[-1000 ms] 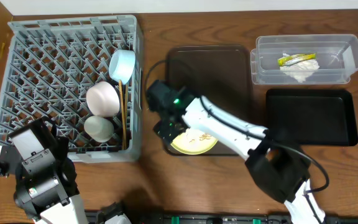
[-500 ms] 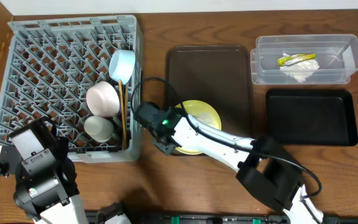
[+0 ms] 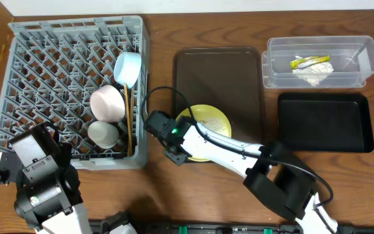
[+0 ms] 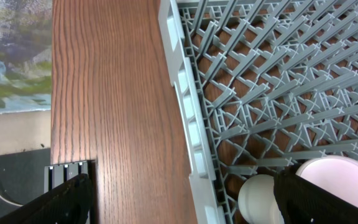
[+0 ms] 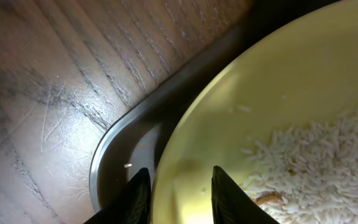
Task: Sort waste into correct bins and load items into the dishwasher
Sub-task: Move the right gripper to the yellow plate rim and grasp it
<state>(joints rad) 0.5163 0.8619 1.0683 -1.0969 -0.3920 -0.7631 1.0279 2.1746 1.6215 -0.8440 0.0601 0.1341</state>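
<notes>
"Two bowls are in the grey dish rack (image 3: 76, 23), is that right?"

"Yes. The light blue bowl (image 3: 127, 67) and the pinkish-white bowl (image 3: 107, 103) are near its right wall. The cream cup (image 3: 102, 133) is just below them, and the chopsticks (image 3: 128, 117) lie beside all three."

"And the plate?"

"The pale yellow plate (image 3: 215, 119) lies on the lower left part of the brown serving tray (image 3: 219, 71), with rice crumbs (image 5: 316, 162) on it. The right gripper (image 5: 179, 198) is at the plate's left rim. Its fingers (image 5: 135, 196) stand narrowly apart, one outside the rim and one over the plate's inside. Whether they pinch the rim cannot be told."

"The other arm?"

"The left gripper (image 4: 197, 205) hangs spread wide over the rack's outer wall and the wooden table (image 4: 117, 93), holding nothing."

"The bins?"

"The clear tub (image 3: 320, 40) at upper right holds the white napkin (image 3: 313, 75) and the yellow-green wrapper (image 3: 309, 62). The black tray (image 3: 324, 122) sits just below it."
</notes>
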